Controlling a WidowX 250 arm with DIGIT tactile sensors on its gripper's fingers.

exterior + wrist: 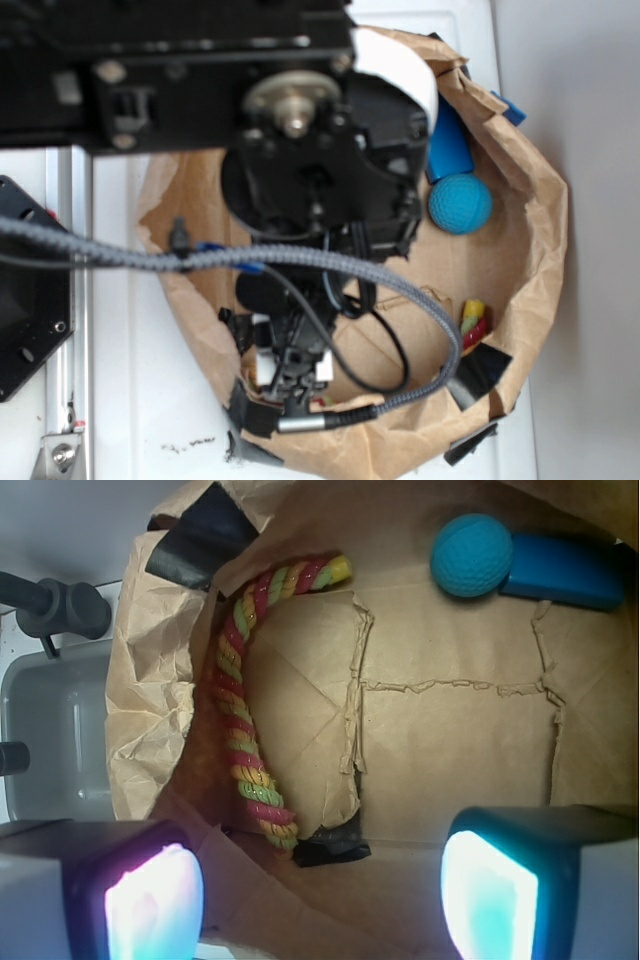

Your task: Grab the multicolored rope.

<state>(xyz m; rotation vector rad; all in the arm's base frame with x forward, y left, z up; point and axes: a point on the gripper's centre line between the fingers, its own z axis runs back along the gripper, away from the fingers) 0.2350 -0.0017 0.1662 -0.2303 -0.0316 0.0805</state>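
Observation:
The multicolored rope [243,705], twisted from red, yellow and green strands, lies curved along the left wall of a brown paper bag [450,730] in the wrist view. In the exterior view only its end [473,321] shows, at the bag's right side behind a cable. My gripper [320,900] is open, with its two glowing pads [155,905] at the bottom corners and nothing between them. It hovers above the bag floor, and the rope's near end lies just ahead of the left pad. In the exterior view the arm hides the gripper [292,375].
A blue ball [472,555] and a blue rectangular block [565,572] lie together at the far right of the bag floor. Black tape patches [205,535] hold the torn paper rim. A grey tub [55,735] stands outside the bag at left. Cables [250,260] cross the bag.

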